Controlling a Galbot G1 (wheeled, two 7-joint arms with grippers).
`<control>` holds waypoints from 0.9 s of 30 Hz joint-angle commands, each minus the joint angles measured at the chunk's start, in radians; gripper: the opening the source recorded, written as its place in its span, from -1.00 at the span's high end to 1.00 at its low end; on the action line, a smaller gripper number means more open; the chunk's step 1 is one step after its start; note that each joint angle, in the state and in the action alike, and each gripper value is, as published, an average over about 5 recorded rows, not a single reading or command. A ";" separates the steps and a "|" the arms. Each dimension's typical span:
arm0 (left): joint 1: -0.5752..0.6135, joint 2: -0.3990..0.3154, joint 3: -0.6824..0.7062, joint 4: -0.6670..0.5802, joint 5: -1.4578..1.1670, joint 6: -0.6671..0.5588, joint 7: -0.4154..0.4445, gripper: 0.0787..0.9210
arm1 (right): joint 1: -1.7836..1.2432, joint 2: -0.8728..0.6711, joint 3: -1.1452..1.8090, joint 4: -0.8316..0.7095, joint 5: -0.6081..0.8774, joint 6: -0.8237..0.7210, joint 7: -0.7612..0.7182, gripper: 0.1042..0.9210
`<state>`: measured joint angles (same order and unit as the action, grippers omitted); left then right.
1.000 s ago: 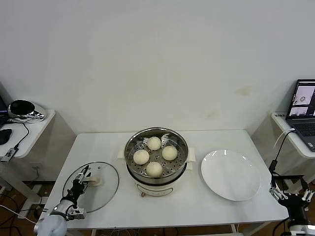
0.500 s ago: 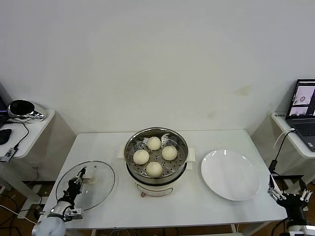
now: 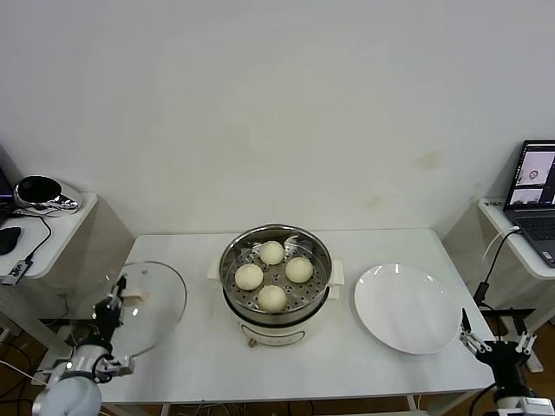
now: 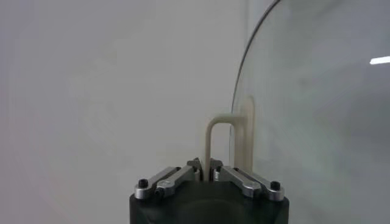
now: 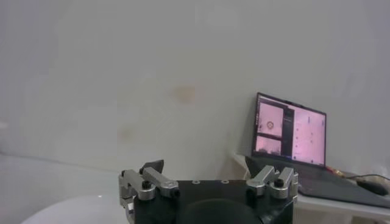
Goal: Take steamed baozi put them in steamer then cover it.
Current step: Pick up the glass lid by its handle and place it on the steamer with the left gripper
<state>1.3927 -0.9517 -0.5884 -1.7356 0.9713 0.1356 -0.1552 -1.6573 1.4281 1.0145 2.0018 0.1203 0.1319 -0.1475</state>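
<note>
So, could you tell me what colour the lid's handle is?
Cream, clearest on the lid handle in the left wrist view.

steamer (image 3: 275, 270): shiny stainless steel, perforated tray
steamed baozi (image 3: 271, 297): smooth, matt cream dough
lid (image 3: 156, 299), in left gripper (image 4: 206, 175): clear glossy glass, cream plastic handle
plate (image 3: 406, 308): glossy white

Even, bright indoor light fills the head view — shadows under the steamer (image 3: 275, 276) and plate (image 3: 406, 308) are soft and faint. The glass lid (image 4: 317, 109) carries a small streak of glare. Both wrist views look hazy, perhaps slightly out of focus — the laptop (image 5: 290, 133) screen glows pink.
</note>
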 commanded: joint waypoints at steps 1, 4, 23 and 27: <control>-0.004 0.166 0.001 -0.349 -0.149 0.263 0.199 0.85 | -0.007 0.007 -0.027 0.003 -0.024 0.011 -0.001 -0.76; -0.060 0.210 0.063 -0.399 -0.181 0.306 0.231 0.85 | -0.004 0.016 -0.037 0.004 -0.044 0.017 0.000 -0.76; -0.642 -0.076 0.736 -0.239 0.069 0.533 0.427 0.85 | 0.024 0.084 -0.103 -0.028 -0.174 0.048 0.018 -0.76; -0.665 -0.138 0.778 -0.188 0.137 0.533 0.450 0.85 | 0.024 0.084 -0.103 -0.036 -0.180 0.053 0.019 -0.76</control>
<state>0.9412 -0.9170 -0.0631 -2.0102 0.9343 0.5809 0.1805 -1.6357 1.4982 0.9263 1.9773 -0.0183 0.1784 -0.1306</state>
